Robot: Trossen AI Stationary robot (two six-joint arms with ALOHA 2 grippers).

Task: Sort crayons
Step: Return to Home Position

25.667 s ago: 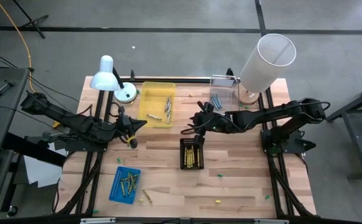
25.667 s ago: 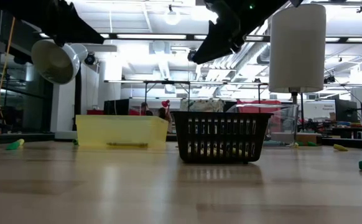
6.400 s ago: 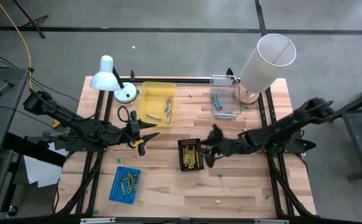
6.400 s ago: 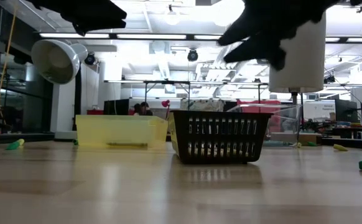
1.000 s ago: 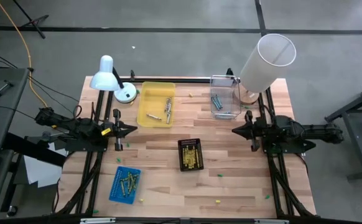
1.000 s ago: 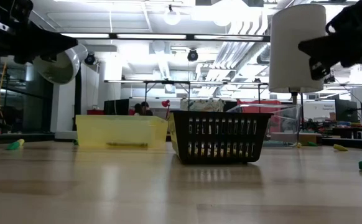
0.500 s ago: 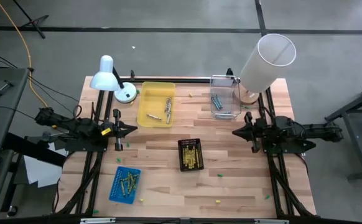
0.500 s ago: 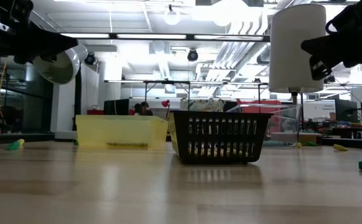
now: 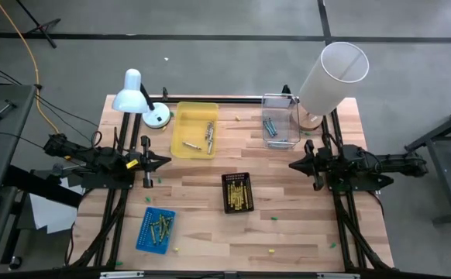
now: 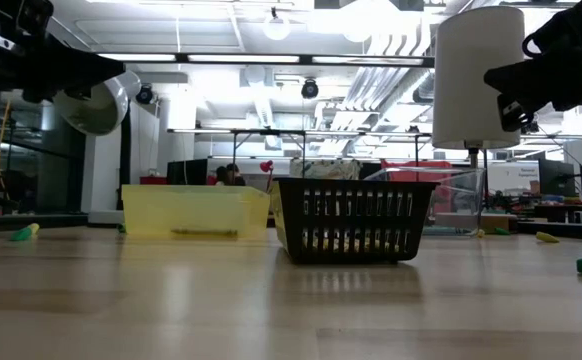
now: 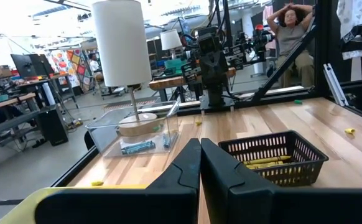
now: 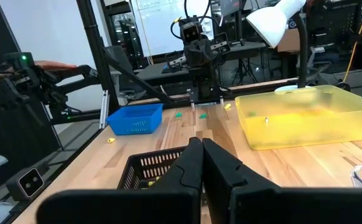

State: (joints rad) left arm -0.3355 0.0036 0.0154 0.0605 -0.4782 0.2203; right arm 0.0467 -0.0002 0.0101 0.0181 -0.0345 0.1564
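Note:
The crayons lie in four containers. Greyish ones (image 9: 208, 136) are in the yellow tray (image 9: 185, 139). Bluish-grey ones (image 9: 270, 125) are in the clear tray (image 9: 287, 139). Yellow ones (image 11: 265, 163) fill the black basket (image 9: 228, 203). Green ones (image 9: 161, 225) are in the blue basket (image 9: 145, 236). My left gripper (image 9: 166, 161) is shut and empty, drawn back at the table's left side and pointing level toward the middle. My right gripper (image 9: 291, 164) is shut and empty at the table's right side, facing it.
A white desk lamp (image 9: 136, 97) stands at the far left. A tall white lampshade (image 9: 330, 77) stands at the far right beside the clear tray. Small yellow and green specks (image 9: 271, 251) dot the wood. A person (image 11: 290, 31) sits beyond the table.

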